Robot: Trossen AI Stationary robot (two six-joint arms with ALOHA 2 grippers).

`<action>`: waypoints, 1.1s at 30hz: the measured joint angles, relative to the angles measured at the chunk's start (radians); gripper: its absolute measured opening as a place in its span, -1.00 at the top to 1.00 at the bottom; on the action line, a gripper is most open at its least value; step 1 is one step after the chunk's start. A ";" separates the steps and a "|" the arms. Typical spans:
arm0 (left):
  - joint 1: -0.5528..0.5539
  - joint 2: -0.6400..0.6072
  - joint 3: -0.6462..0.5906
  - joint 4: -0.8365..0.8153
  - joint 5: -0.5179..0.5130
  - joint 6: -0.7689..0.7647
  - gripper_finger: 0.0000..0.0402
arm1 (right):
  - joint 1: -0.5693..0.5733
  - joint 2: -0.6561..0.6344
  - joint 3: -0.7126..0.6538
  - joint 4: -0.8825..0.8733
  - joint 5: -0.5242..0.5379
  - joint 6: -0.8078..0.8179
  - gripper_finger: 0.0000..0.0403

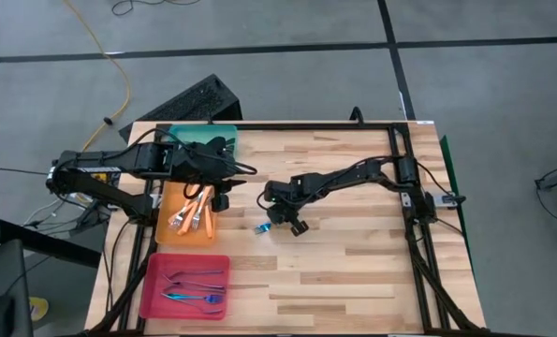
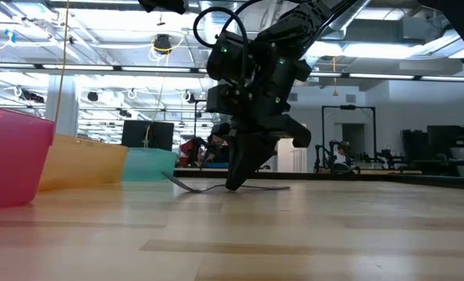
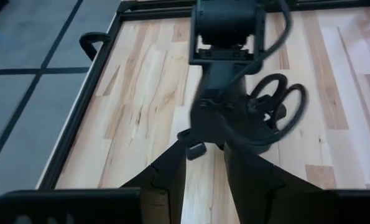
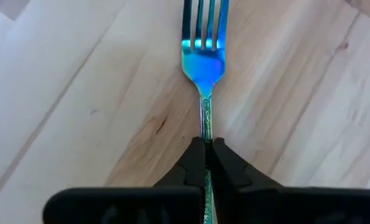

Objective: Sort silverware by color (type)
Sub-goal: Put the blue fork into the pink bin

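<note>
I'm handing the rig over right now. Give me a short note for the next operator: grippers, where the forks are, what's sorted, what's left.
Right gripper: shut on the blue fork, which lies on the table at mid-table.
Left gripper: part open, empty, over the orange tray's edge.
Done: orange forks in the orange tray; several forks, one blue, in the pink tray.
The teal tray is mostly hidden by the left arm.
Left: lift and sort the blue fork.

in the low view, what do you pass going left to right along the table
pink tray → orange tray → teal tray → tip of the blue fork lying on the wood → right gripper, fingers pinched on that fork
</note>
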 joint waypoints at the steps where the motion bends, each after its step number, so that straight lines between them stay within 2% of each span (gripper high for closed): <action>1: 0.000 -0.003 0.000 0.000 0.000 0.000 0.52 | -0.008 -0.007 -0.001 -0.001 -0.010 0.009 0.87; 9: -0.002 -0.007 0.000 0.000 -0.001 0.004 0.52 | -0.103 -0.105 -0.037 -0.050 -0.036 0.057 0.87; 14: -0.003 -0.007 0.000 0.000 -0.001 0.016 0.52 | -0.175 -0.244 -0.217 0.024 -0.043 0.103 0.87; 18: -0.007 -0.005 -0.001 0.030 -0.001 0.031 0.52 | -0.227 -0.402 -0.419 0.218 -0.035 0.212 0.87; 25: -0.011 -0.003 -0.121 0.381 0.008 0.124 0.52 | -0.206 -0.645 -0.673 0.672 -0.018 0.395 0.87; 29: -0.006 -0.002 -0.240 0.640 0.007 0.136 0.52 | -0.166 -0.724 -0.725 0.861 0.024 0.441 0.87; 33: -0.005 -0.002 -0.349 0.825 0.000 0.138 0.52 | -0.116 -0.765 -0.726 0.943 0.142 0.443 0.87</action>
